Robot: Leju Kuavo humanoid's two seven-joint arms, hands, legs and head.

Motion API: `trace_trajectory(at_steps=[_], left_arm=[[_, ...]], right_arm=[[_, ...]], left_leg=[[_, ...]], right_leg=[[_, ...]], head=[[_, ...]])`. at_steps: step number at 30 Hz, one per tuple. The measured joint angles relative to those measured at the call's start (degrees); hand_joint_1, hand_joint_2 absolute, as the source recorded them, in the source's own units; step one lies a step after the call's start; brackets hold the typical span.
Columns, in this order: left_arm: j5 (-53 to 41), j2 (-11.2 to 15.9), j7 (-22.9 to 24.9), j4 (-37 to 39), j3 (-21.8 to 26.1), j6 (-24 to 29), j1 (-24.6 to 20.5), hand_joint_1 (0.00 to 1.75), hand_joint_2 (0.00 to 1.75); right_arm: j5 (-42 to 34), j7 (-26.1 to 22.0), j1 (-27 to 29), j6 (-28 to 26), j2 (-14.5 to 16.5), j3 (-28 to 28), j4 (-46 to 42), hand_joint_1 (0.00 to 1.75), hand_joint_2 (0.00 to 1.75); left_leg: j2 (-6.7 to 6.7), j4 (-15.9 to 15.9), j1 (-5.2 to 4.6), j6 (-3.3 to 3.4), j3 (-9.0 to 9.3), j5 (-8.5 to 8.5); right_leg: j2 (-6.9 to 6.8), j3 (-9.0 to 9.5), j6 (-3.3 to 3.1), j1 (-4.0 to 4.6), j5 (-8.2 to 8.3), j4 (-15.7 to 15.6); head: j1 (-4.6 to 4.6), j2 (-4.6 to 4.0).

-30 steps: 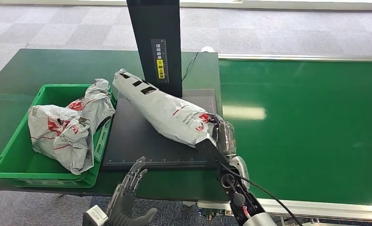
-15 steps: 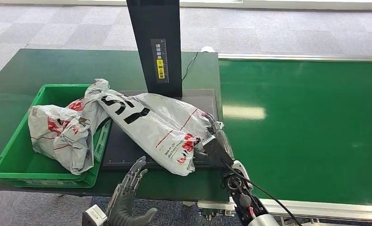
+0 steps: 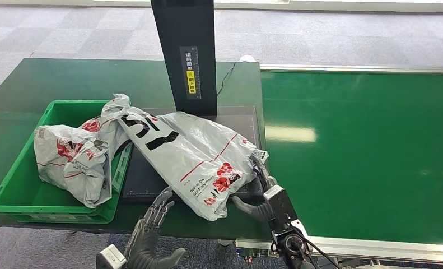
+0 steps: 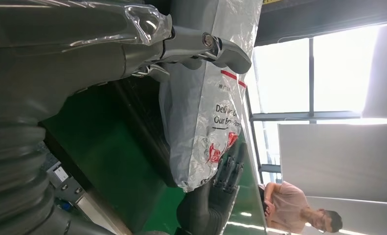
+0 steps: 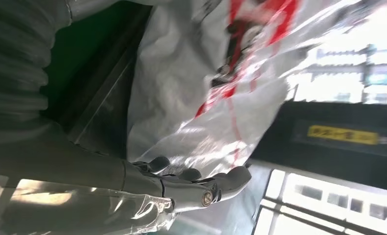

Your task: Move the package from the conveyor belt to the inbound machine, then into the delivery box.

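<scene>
The grey package with red and black print lies flat across the inbound machine's black platform. Its near end droops over the front edge. Its far-left corner leans on the bags in the green delivery box. My right hand sits at the package's near-right corner, fingers apart and touching the bag's edge without gripping it; the right wrist view shows the spread fingers beside the package. My left hand hangs open below the table's front edge, to the left of the package's drooping end.
The machine's black column stands behind the platform. Two crumpled grey bags fill the delivery box. The green conveyor belt runs to the right. A person is seated far off in the left wrist view.
The package came down from its tilted, lifted pose and spread flat on the platform. My right hand let go of its end and drew back toward me. The left hand barely moved.
</scene>
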Motion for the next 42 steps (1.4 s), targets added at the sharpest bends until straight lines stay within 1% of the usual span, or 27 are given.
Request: trace_trajectory(at_steps=[2, 3, 4, 5, 7, 10, 13, 17, 19, 20, 23, 24, 25, 27, 28, 31, 34, 37, 39, 42], left_arm=[[0.01, 0.11, -0.26, 0.25, 0.09, -0.39, -0.27, 0.0, 1.75], [0.01, 0.15, -0.35, 0.38, 0.16, -0.53, -0.39, 0.0, 1.75], [-0.07, 0.16, -0.39, 0.48, 0.26, -0.63, -0.5, 0.0, 1.75], [-0.18, 0.17, -0.42, 0.54, 0.39, -0.65, -0.58, 0.0, 1.75], [-0.51, 0.15, -0.46, 0.56, 0.73, -0.57, -0.66, 0.0, 1.75], [-0.44, 0.04, -0.91, -0.27, 1.46, -0.02, -0.29, 0.0, 1.75], [1.38, -0.46, -2.35, -2.5, 3.32, 0.89, 0.43, 0.0, 1.75], [6.59, -1.65, -4.12, -6.86, 7.25, 3.06, 1.14, 0.0, 1.75], [7.9, -2.14, -4.39, -9.91, 8.89, 7.06, 1.19, 0.0, 1.75], [7.51, -2.21, -4.45, -11.58, 9.38, 10.41, 1.14, 0.0, 1.75], [2.4, -1.46, -4.55, -15.76, 9.12, 24.08, 0.46, 0.0, 1.75], [0.07, -0.99, -4.56, -16.47, 8.65, 27.99, -0.06, 0.0, 1.75], [-2.16, -0.52, -4.55, -16.78, 8.14, 30.79, -0.8, 0.0, 1.75], [-7.82, 0.23, -3.48, -16.27, 6.99, 34.22, -3.19, 0.0, 1.75], [-11.39, 0.56, -2.15, -15.41, 6.28, 35.14, -5.0, 0.0, 1.75], [-22.98, 1.38, 3.7, -10.12, 3.19, 35.92, -11.76, 0.0, 1.75], [-30.63, 1.65, 8.85, -1.27, -1.45, 34.19, -19.73, 0.0, 1.75], [-33.37, 1.43, 11.59, 9.2, -6.71, 32.8, -27.8, 0.0, 1.75], [-35.27, 0.98, 12.89, 15.43, -9.67, 33.85, -31.55, 0.0, 1.75], [-39.39, 0.4, 15.31, 23.43, -13.47, 36.44, -34.94, 0.0, 1.75]], right_arm=[[-8.32, -2.09, 2.3, 9.85, -0.21, -1.32, -3.33, 0.0, 1.75], [-11.98, -2.71, 3.51, 13.95, -0.28, -2.19, -5.31, 0.0, 1.75], [-14.73, -2.96, 4.61, 16.69, -0.32, -3.17, -7.28, 0.0, 1.75], [-16.65, -2.99, 5.54, 18.31, -0.34, -4.23, -9.16, 0.0, 1.75], [-18.49, -2.7, 7.01, 19.42, -0.36, -6.22, -12.39, 0.0, 1.75], [-18.84, -1.92, 8.83, 19.36, -0.21, -8.44, -16.36, 0.0, 1.75], [-17.83, -1.61, 9.97, 17.66, 0.03, -9.9, -19.05, 0.0, 1.75], [-17.08, -1.81, 11.76, 15.68, 0.58, -11.09, -22.18, 0.0, 1.75], [-16.77, -1.71, 12.55, 14.94, 0.89, -11.57, -23.48, 0.0, 1.75], [-16.56, -1.63, 12.83, 14.54, 1.04, -11.75, -24.0, 0.0, 1.75], [-15.88, -1.46, 13.11, 13.29, 1.55, -11.97, -24.89, 0.0, 1.75], [-15.66, -1.44, 13.06, 12.94, 1.7, -11.98, -24.99, 0.0, 1.75], [-15.44, -1.43, 12.97, 12.66, 1.83, -11.99, -25.04, 0.0, 1.75], [-14.93, -1.44, 12.5, 12.11, 2.09, -11.99, -25.01, 0.0, 1.75], [-14.64, -1.48, 12.08, 11.81, 2.23, -11.96, -24.93, 0.0, 1.75], [-13.79, -1.69, 10.29, 10.83, 2.73, -11.74, -24.33, 0.0, 1.75], [-13.38, -1.8, 8.52, 10.37, 3.23, -11.53, -23.4, 0.0, 1.75], [-13.22, -1.8, 7.16, 9.99, 3.68, -11.24, -22.74, 0.0, 1.75], [-13.13, -1.78, 6.65, 9.69, 3.83, -11.16, -22.42, 0.0, 1.75], [-12.97, -1.63, 5.99, 9.34, 4.03, -11.05, -21.91, 0.0, 1.75]], left_leg=[[-0.01, 0.0, 0.0, 0.0, -0.01, 0.0], [-0.01, 0.0, 0.0, 0.0, -0.02, 0.0], [0.0, 0.0, 0.0, 0.0, -0.03, -0.01], [0.0, 0.0, 0.0, -0.01, -0.03, -0.01], [0.01, 0.0, 0.0, -0.01, -0.03, -0.03], [0.01, -0.01, 0.0, -0.01, -0.04, -0.03], [0.03, -0.01, 0.0, -0.01, -0.03, -0.03], [0.02, -0.01, 0.01, -0.01, -0.02, -0.03], [0.02, -0.02, 0.01, -0.02, -0.02, -0.02], [0.03, -0.02, 0.02, -0.02, -0.02, -0.02], [0.02, -0.01, 0.01, -0.01, -0.01, -0.02], [0.02, -0.01, 0.01, -0.01, -0.01, -0.02], [0.01, -0.01, 0.01, 0.0, -0.01, -0.01], [0.0, -0.01, 0.0, 0.02, 0.0, 0.01], [-0.01, 0.0, 0.0, 0.03, 0.01, 0.04], [-0.02, 0.01, -0.01, 0.06, 0.07, 0.12], [-0.04, 0.04, -0.02, 0.05, 0.07, 0.21], [-0.03, 0.05, -0.02, 0.05, 0.06, 0.24], [0.01, 0.05, -0.02, 0.05, 0.06, 0.23], [0.01, 0.05, -0.02, 0.05, -0.01, 0.23]], right_leg=[[-0.01, 0.01, 0.0, 0.0, 0.0, 0.0], [0.0, 0.0, 0.0, 0.0, 0.0, 0.0], [0.0, 0.0, 0.0, 0.0, 0.0, 0.0], [0.01, -0.01, 0.0, 0.0, 0.0, 0.0], [0.02, -0.01, 0.0, 0.0, 0.0, 0.0], [0.02, 0.0, 0.0, 0.0, 0.0, 0.0], [0.03, 0.0, 0.0, 0.0, 0.0, 0.0], [0.03, 0.0, 0.0, 0.01, 0.0, 0.0], [0.03, 0.0, 0.0, 0.02, 0.0, 0.0], [0.03, 0.0, 0.0, 0.02, 0.0, 0.0], [0.02, 0.0, 0.0, 0.02, -0.01, 0.0], [0.02, 0.01, 0.0, 0.01, -0.01, 0.0], [0.01, 0.01, 0.0, 0.01, -0.01, 0.0], [0.0, 0.03, 0.0, 0.0, 0.0, 0.0], [-0.01, 0.05, 0.0, -0.01, 0.01, 0.0], [-0.02, 0.09, 0.03, -0.02, 0.08, 0.0], [-0.02, 0.1, 0.06, -0.03, 0.18, 0.0], [0.0, 0.1, 0.05, -0.03, 0.25, 0.01], [0.03, 0.09, 0.04, -0.03, 0.26, 0.01], [0.03, 0.01, 0.04, -0.03, 0.25, 0.01]], head=[[-0.01, 0.0], [-0.01, 0.0], [-0.02, 0.0], [-0.01, 0.0], [-0.01, 0.0], [-0.01, 0.0], [-0.01, 0.0], [-0.01, 0.0], [-0.01, 0.0], [-0.01, 0.0], [-0.01, 0.0], [-0.01, 0.0], [-0.01, 0.0], [-0.01, 0.0], [0.0, 0.0], [-0.01, 0.0], [-0.01, 0.0], [-0.01, 0.0], [-0.01, 0.0], [-0.01, 0.0]])
